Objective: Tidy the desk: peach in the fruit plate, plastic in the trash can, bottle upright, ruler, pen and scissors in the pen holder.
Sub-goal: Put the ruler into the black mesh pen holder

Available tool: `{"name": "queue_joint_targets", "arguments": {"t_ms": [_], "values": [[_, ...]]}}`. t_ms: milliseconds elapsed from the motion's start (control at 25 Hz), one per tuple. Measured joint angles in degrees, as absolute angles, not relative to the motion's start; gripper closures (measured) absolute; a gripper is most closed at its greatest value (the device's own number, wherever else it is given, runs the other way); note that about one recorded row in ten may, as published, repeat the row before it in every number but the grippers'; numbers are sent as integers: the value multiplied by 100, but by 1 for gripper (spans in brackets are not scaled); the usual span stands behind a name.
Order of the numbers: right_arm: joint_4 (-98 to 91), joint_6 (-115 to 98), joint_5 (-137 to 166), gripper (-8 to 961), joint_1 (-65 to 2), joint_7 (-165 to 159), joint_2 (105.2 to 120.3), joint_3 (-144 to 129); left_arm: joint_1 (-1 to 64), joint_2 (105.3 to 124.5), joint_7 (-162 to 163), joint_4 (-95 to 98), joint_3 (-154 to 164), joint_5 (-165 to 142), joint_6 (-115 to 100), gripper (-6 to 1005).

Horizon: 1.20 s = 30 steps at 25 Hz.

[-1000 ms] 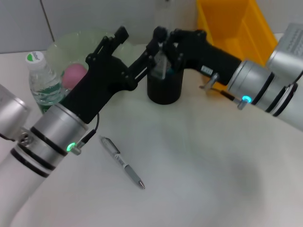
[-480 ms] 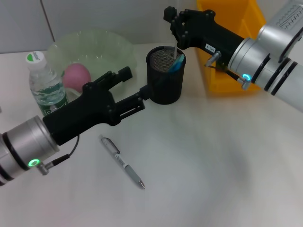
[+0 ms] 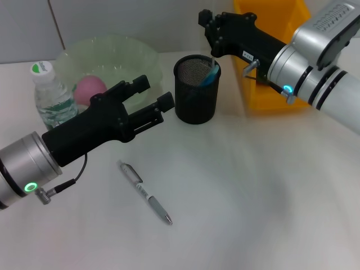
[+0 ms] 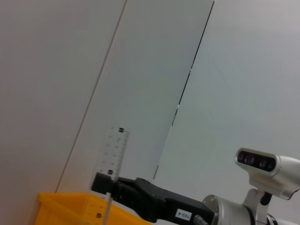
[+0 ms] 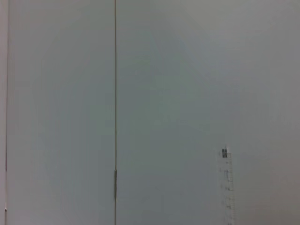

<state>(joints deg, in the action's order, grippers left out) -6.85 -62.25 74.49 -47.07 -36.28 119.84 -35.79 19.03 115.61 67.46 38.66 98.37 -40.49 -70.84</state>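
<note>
Pen holder (image 3: 196,95) sat near the bench's far edge with blue scissors (image 3: 212,73) and a clear ruler (image 4: 112,154) inside, ruler markings too small to read. Right gripper (image 3: 209,35) hovered just above it, fingers closed on the ruler. Left gripper (image 3: 153,98) beside the holder, fingers spread, empty. Pen (image 3: 144,192) lay mid-bench. Peach (image 3: 90,87) in the fruit plate (image 3: 121,50), bottle (image 3: 50,98) upright, label half hidden.

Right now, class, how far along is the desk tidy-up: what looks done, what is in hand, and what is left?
Done: the peach lies in the plate, the bottle stands upright, and a blue-handled item stands in the holder. In hand: the ruler, in the right gripper; the left gripper is open beside the holder, and the right gripper is above it. Left: the pen lies on the desk.
</note>
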Motion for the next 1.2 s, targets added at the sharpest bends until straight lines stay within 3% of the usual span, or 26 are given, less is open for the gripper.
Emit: {"name": "queue_joint_targets", "arguments": {"t_ms": [1200], "values": [[-436, -5845, 7494, 831, -4922, -3603, 11988, -3663, 2080, 11728, 6694, 3883, 9720, -4128, -7007, 191]]}}
